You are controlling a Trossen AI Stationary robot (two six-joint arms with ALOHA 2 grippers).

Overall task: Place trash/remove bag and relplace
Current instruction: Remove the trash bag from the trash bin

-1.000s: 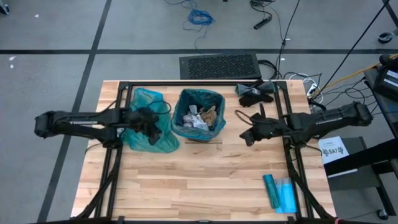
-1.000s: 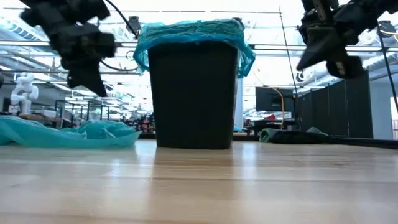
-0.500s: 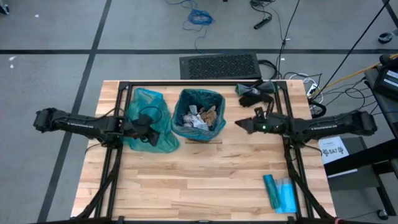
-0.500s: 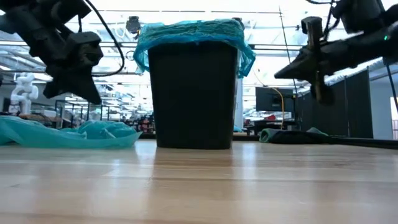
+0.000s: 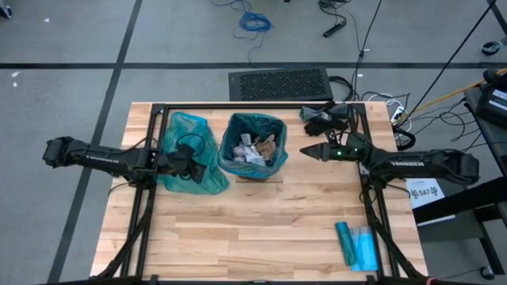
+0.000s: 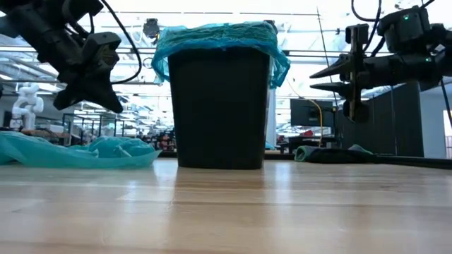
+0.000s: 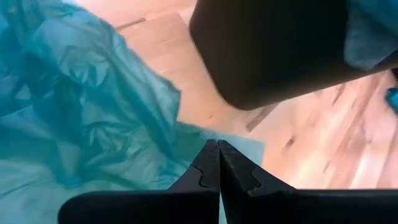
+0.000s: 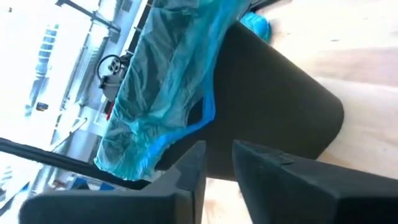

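Observation:
A black bin (image 5: 253, 150) lined with a teal bag (image 6: 219, 35) stands upright at the table's middle, with wads of trash (image 5: 252, 149) inside it. A second, loose teal bag (image 5: 184, 150) lies crumpled on the table left of the bin. My left gripper (image 5: 196, 164) hangs shut just above that loose bag (image 7: 93, 93), touching nothing. My right gripper (image 6: 312, 80) is level, right of the bin at rim height. It is open and points at the bag's overhang (image 8: 161, 93), apart from it.
A black cloth (image 5: 323, 119) lies at the far right of the table. A flat blue packet (image 5: 356, 244) lies near the front right corner. Bare wood (image 5: 261, 229) spreads in front of the bin.
My right gripper has swung from pointing down to level, its tips now toward the bin's rim, and its fingers have opened. My left gripper has rolled over the loose bag, staying shut.

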